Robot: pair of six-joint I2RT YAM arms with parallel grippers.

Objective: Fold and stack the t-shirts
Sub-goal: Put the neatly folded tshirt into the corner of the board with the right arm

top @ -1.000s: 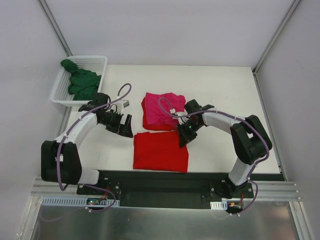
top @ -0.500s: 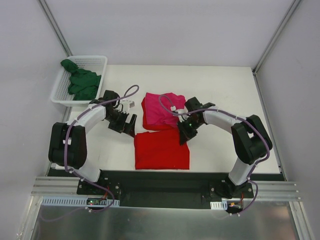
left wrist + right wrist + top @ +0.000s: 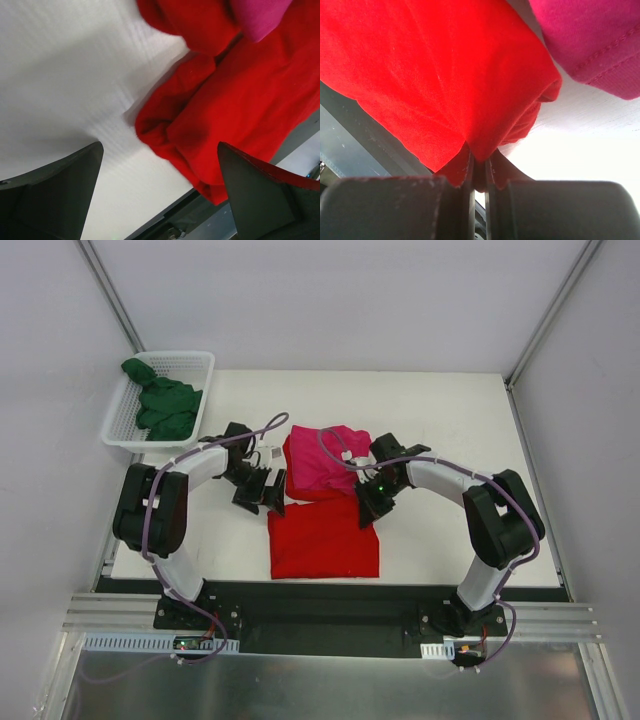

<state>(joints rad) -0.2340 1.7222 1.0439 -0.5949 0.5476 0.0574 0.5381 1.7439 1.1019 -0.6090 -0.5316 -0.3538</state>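
Observation:
The bright red t-shirt (image 3: 322, 540) lies folded flat near the table's front edge. Behind it, touching its far edge, lies the folded magenta-pink t-shirt (image 3: 318, 462). A dark green t-shirt (image 3: 165, 405) is bunched in the white basket (image 3: 112, 430). My right gripper (image 3: 366, 510) is shut on the red shirt's far right corner. In the right wrist view, red cloth (image 3: 435, 65) is pinched between the fingers of that gripper (image 3: 479, 157), with magenta cloth (image 3: 590, 40) beside it. My left gripper (image 3: 268, 492) stands open just above the red shirt's far left corner (image 3: 165, 125), nothing between its fingers (image 3: 159, 147).
The white mesh basket stands at the table's far left corner. The black rail (image 3: 320, 605) with the arm bases runs along the near edge. Bare white table (image 3: 450, 420) lies to the right and behind the shirts.
My left arm has moved mainly down, lowering the open gripper by the red shirt's far left corner. The right gripper has kept its grip, barely moving.

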